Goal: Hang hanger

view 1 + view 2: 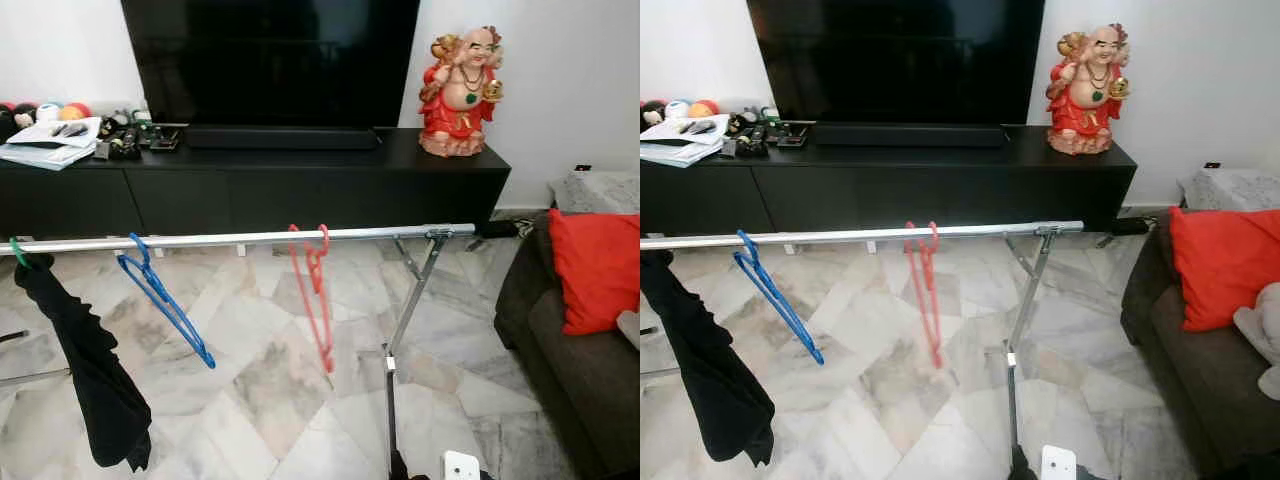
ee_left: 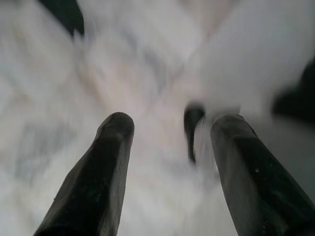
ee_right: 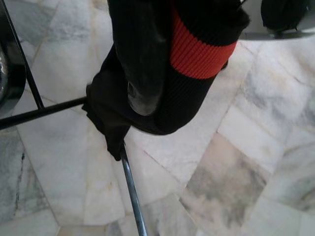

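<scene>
Presently: red hanger hooked on rail, apparently hung; left gripper spread, empty; right gripper pinching black-and-red cloth.

- Silver rail spans the view horizontally, held up by a metal stand at its right end.
- On the rail, left to right: green hook with black garment, blue hanger, red hanger.
- Marble floor below; the stand's foot rests on it.
- Black counter behind carries a red figurine, papers and a TV.
</scene>
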You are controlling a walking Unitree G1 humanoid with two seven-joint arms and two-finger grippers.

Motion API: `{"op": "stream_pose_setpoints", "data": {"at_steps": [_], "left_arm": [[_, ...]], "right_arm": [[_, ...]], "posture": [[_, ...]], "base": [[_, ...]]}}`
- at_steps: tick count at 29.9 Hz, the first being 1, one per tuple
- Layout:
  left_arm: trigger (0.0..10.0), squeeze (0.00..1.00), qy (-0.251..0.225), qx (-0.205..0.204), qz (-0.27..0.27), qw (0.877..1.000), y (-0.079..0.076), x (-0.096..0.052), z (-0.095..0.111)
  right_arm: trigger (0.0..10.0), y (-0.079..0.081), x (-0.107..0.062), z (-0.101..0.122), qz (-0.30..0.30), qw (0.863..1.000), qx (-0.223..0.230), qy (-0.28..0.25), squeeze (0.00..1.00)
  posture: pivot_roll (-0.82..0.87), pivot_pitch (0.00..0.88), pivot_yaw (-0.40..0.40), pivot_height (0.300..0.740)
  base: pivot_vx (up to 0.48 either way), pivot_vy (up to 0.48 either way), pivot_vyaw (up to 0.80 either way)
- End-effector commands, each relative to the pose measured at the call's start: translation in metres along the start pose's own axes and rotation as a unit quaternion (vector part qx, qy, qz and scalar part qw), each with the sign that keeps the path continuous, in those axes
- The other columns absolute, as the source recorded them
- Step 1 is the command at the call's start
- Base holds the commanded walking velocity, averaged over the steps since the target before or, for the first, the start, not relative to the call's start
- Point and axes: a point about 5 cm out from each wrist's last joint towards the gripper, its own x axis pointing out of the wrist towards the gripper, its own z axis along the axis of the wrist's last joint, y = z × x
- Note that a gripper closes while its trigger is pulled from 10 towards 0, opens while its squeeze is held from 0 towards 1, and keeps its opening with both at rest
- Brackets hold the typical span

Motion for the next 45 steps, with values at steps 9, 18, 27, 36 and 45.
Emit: {"op": "stream_pose_setpoints", "data": {"at_steps": [9,18,27,36,45], "left_arm": [[10.0,0.00,-0.266,-0.017,0.021,0.964,0.013,-0.006,0.100],[10.0,0.00,-0.336,-0.018,0.016,0.941,0.007,-0.027,0.124],[10.0,0.00,-0.369,0.025,-0.036,0.929,-0.012,-0.034,0.150],[10.0,0.00,-0.377,0.066,-0.094,0.919,-0.028,-0.043,0.164],[10.0,0.00,-0.370,0.069,-0.105,0.921,-0.033,-0.046,0.167]], "right_arm": [[10.0,-0.003,0.000,0.002,0.008,1.000,0.000,-0.014,0.00],[10.0,-0.007,0.000,0.002,0.004,1.000,0.003,-0.010,0.00],[10.0,-0.025,-0.003,0.000,-0.016,1.000,0.012,0.001,0.00],[10.0,-0.040,-0.006,-0.001,-0.030,0.999,0.010,0.005,0.00],[10.0,-0.045,-0.005,0.007,-0.056,0.998,0.015,-0.011,0.00]], "posture": [[0.09,0.000,0.000,0.740],[0.10,0.000,-0.010,0.740],[0.10,0.000,-0.009,0.740],[0.11,0.000,-0.013,0.740],[0.10,0.000,-0.019,0.740]], "base": [[0.000,0.000,0.67],[0.000,0.000,0.80],[0.000,0.000,0.18],[0.000,0.000,0.00],[0.000,0.000,0.00]]}}
